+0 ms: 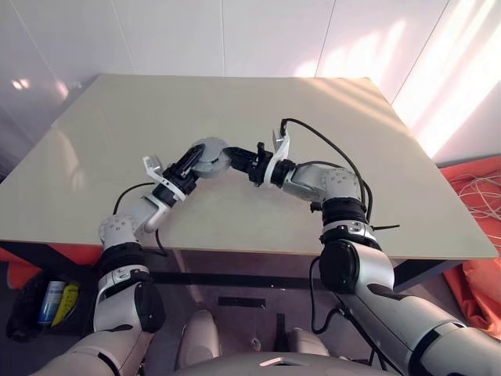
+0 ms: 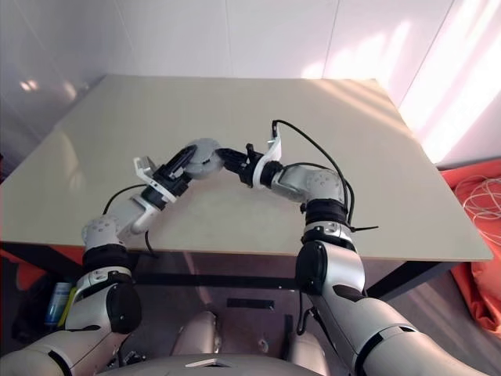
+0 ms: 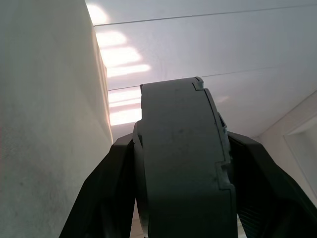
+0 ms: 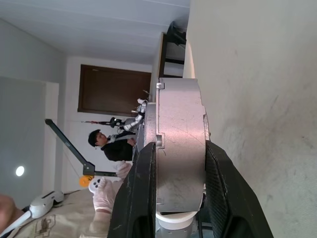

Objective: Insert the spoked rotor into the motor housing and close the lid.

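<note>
Right gripper: both fingers pressed flat against the faces of the motor housing, which lies flat between them, held above the table. The lid appears seated on it, though the seam is hard to read. Left gripper: fingers straddle the same housing from the opposite side, lying along its rim; firm contact cannot be confirmed. Beyond the right gripper, a person in white gloves stands well apart.
</note>
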### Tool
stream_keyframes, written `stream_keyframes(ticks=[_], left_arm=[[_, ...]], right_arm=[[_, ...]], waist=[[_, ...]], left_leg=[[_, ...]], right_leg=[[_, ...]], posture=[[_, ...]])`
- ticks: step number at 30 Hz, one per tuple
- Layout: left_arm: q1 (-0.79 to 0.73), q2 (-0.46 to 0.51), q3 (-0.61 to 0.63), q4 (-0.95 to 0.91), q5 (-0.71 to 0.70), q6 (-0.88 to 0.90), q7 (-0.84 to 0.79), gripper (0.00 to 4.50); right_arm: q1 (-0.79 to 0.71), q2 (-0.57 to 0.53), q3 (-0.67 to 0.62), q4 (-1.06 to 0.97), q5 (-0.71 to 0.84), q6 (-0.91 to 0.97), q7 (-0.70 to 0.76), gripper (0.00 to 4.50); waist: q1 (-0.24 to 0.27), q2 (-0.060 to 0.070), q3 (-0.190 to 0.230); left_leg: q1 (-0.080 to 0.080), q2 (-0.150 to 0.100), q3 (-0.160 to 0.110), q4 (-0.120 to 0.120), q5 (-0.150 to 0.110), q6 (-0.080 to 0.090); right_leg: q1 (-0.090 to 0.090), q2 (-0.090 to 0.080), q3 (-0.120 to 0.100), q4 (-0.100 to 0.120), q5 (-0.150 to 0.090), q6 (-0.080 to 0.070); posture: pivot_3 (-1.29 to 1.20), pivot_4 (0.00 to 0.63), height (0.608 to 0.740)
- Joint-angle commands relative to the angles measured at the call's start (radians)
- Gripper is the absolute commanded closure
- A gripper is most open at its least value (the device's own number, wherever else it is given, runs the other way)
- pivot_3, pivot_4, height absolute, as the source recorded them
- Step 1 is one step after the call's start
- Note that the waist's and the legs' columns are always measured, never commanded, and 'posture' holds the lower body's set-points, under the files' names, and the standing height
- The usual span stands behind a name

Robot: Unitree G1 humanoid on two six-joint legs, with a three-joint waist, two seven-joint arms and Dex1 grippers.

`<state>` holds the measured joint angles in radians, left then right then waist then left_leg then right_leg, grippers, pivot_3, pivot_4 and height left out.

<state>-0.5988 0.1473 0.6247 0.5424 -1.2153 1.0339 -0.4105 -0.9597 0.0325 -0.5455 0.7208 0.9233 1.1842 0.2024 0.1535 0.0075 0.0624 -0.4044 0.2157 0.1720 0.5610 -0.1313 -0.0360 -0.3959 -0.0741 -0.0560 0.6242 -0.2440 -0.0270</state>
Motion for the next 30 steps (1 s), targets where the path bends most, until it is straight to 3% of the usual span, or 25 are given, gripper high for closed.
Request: stream_keyframes(ticks=[1, 3, 10, 17, 23, 30], left_arm=[[-0.004, 0.013, -0.014, -0.029, 0.001, 0.008, -0.015, 2.24], [-0.003, 0.007, -0.021, -0.038, -0.002, 0.014, -0.017, 2.24], [-0.013, -0.004, -0.004, -0.026, 0.004, -0.038, -0.003, 2.24], [-0.026, -0.001, 0.059, -0.013, 0.008, -0.171, 0.01, 2.24], [-0.055, 0.038, 0.202, 0.076, 0.068, -0.552, 0.1, 2.24], [-0.062, 0.087, 0.251, 0.167, 0.115, -0.711, 0.158, 2.24]], right_arm=[[-0.017, -0.009, 0.012, -0.065, 0.013, -0.04, 0.054, 3.39], [-0.006, -0.013, 0.037, -0.087, 0.005, -0.05, 0.095, 3.39], [0.017, -0.009, 0.124, -0.124, -0.124, -0.248, 0.085, 1.11], [0.017, -0.022, 0.107, -0.086, -0.135, -0.319, 0.096, 1.11], [0.025, -0.039, 0.099, -0.068, -0.141, -0.346, 0.085, 1.11], [0.04, -0.054, 0.094, -0.075, -0.14, -0.347, 0.082, 1.11]], waist=[[0.0, 0.0, 0.0], [0.001, 0.0, 0.0], [-0.001, 0.0, 0.0], [-0.002, 0.0, 0.0], [-0.006, 0.0, 0.0], [0.008, -0.003, 0.001]], left_leg=[[0.0, 0.0, 0.0, 0.0, 0.0, 0.0], [0.0, 0.0, 0.0, 0.0, 0.0, 0.0], [0.001, 0.0, 0.0, 0.0, 0.0, 0.0], [0.001, 0.0, 0.0, 0.001, 0.0, 0.0], [0.001, 0.0, 0.0, 0.001, 0.0, 0.0], [0.0, 0.0, -0.001, 0.001, -0.001, 0.001]], right_leg=[[0.0, 0.0, 0.0, 0.0, 0.0, 0.0], [0.0, 0.0, 0.0, 0.0, 0.0, 0.0], [0.001, 0.0, 0.0, 0.0, 0.0, 0.0], [0.001, 0.0, 0.0, 0.0, 0.0, 0.0], [0.001, 0.0, 0.0, 0.0, 0.001, 0.0], [0.001, 0.0, 0.0, -0.001, 0.001, 0.0]], posture=[[0.0, 0.0, 0.74], [0.0, 0.0, 0.74], [0.0, 0.0, 0.74], [0.0, 0.0, 0.74], [0.0, 0.0, 0.74], [0.0, 0.0, 0.74]])
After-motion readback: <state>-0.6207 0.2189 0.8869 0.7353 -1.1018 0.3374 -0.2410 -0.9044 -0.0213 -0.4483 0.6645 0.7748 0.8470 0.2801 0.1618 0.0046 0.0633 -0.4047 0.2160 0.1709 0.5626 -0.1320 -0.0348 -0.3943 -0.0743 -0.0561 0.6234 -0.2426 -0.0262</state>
